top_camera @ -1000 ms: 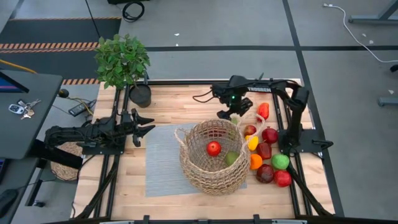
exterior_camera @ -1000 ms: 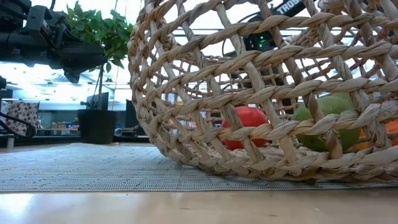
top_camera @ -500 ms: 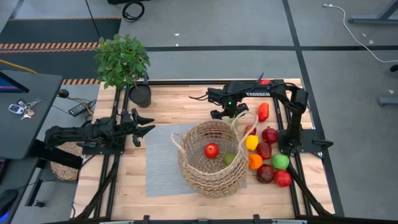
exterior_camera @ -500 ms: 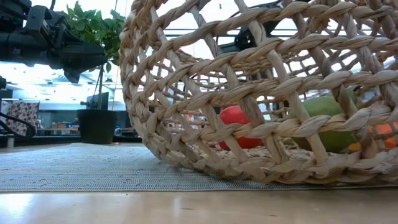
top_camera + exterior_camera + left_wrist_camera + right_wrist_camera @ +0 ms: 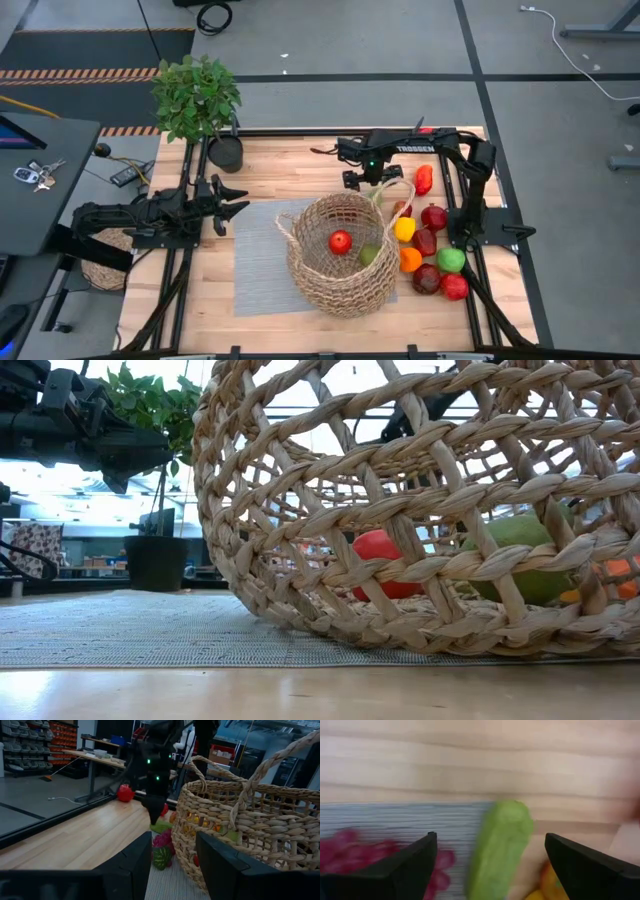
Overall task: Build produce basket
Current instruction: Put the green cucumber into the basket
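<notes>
The tan wicker basket (image 5: 340, 255) stands on a grey mat (image 5: 260, 260) and holds a red fruit (image 5: 340, 241) and a green fruit (image 5: 370, 254). More produce (image 5: 430, 250) lies in a row on the table to the basket's right. My right gripper (image 5: 366, 183) hovers open just beyond the basket's far rim. Its fingers stand on either side of a long green vegetable (image 5: 500, 850) that lies at the mat's edge, without touching it. My left gripper (image 5: 238, 200) waits open at the mat's left edge.
A potted plant (image 5: 200, 100) stands at the far left corner. A red pepper (image 5: 424, 179) lies right of my right gripper. A bunch of purple-red grapes lies on the mat by the basket's far side. Bare wood lies along the far and near edges.
The basket has slid a little toward the table's left and near edges on the mat, then come to rest. My right gripper has lowered slightly beyond the basket's far rim.
</notes>
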Robot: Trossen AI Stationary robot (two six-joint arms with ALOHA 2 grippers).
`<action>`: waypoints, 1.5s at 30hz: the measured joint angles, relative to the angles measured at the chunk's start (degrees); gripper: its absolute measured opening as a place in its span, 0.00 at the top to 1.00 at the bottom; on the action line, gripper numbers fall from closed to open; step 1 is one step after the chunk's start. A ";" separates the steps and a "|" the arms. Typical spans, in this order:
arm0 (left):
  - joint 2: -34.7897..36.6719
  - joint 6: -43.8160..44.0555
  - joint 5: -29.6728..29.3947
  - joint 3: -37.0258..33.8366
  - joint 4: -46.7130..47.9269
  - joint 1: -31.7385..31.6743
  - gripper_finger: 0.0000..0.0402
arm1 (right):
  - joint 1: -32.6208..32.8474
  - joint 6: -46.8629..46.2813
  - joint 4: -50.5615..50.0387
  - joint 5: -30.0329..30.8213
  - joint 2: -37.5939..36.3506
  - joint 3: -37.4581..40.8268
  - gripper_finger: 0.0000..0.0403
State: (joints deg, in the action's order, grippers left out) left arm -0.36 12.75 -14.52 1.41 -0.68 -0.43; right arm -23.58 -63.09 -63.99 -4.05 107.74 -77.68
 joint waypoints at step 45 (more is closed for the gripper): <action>0.00 0.00 0.00 -0.01 0.00 0.00 0.60 | 1.05 13.28 -0.05 5.96 -4.37 -7.13 0.57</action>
State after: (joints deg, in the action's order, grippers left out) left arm -0.36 12.75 -14.52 1.40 -0.68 -0.43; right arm -22.54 -49.81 -64.04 1.90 103.38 -84.81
